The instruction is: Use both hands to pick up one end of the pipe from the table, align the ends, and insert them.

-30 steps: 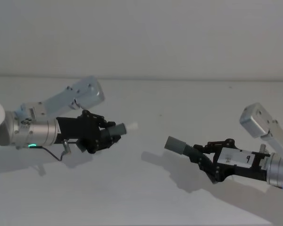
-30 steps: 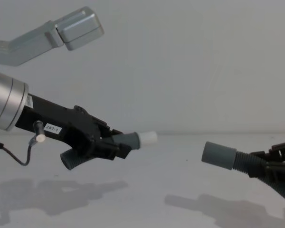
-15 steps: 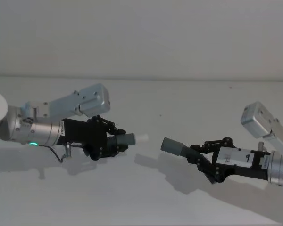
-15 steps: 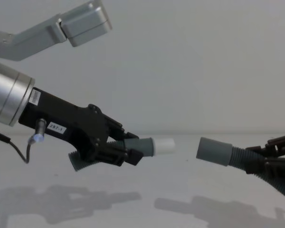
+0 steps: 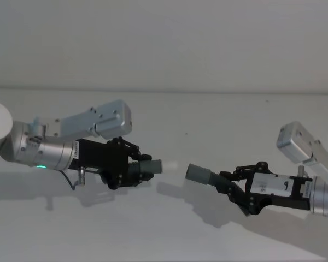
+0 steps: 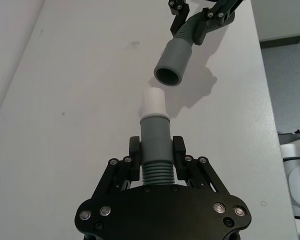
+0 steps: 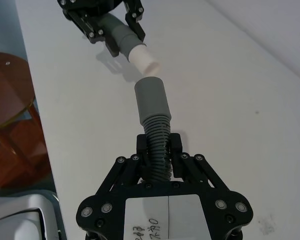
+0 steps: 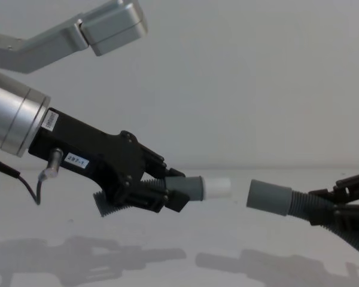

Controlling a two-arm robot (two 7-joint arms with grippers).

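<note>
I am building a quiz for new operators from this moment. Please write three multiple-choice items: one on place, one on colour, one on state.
1. Where are the two pipe pieces?
A. lying on the table
B. held in the air
C. stacked

2. What colour is the spigot tip?
A. whitish
B. red
C. black

3. Are the ends joined?
A. fully inserted
B. apart, facing
C. side by side

Answers:
B: the left gripper and right gripper each clamp a piece above the table.
A: the spigot is whitish.
B: a gap separates it from the socket.
</note>
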